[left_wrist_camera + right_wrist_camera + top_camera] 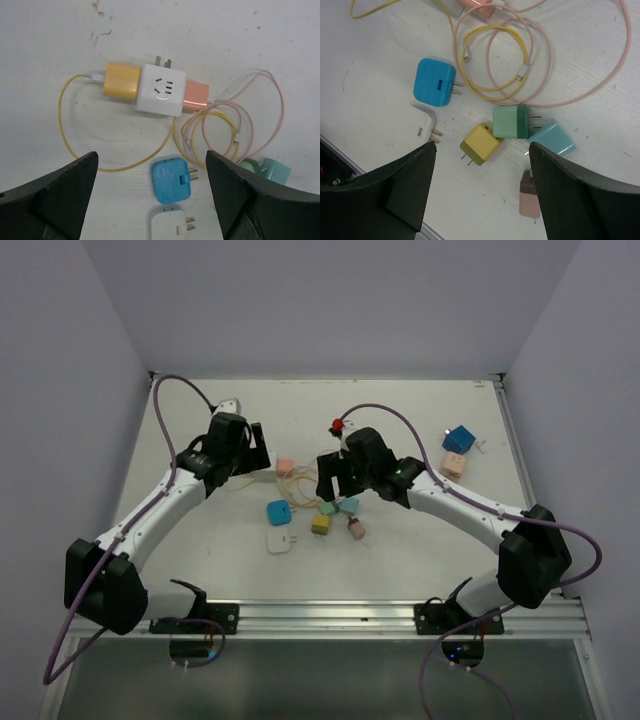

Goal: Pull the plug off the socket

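Observation:
A white socket cube [161, 90] lies on the table in the left wrist view. A yellow plug [121, 80] is pushed into its left side and a pink plug [195, 96] into its right side. A yellow cable [62, 125] and a pink cable [277, 107] run from them. The pink plug also shows in the top view [285, 467]. My left gripper [151, 172] is open and empty, above the table just short of the socket. My right gripper [481, 150] is open and empty, hovering over loose plugs. In the top view the left gripper [258, 452] and the right gripper [333, 483] flank the pile.
Loose on the table lie a blue adapter [172, 180], a white adapter [169, 225], an olive-yellow plug [480, 144], a green plug [511, 122], a teal plug [552, 137] and a brown-pink plug [529, 195]. A blue cube [459, 438] and a pink cube [453, 465] sit at the far right.

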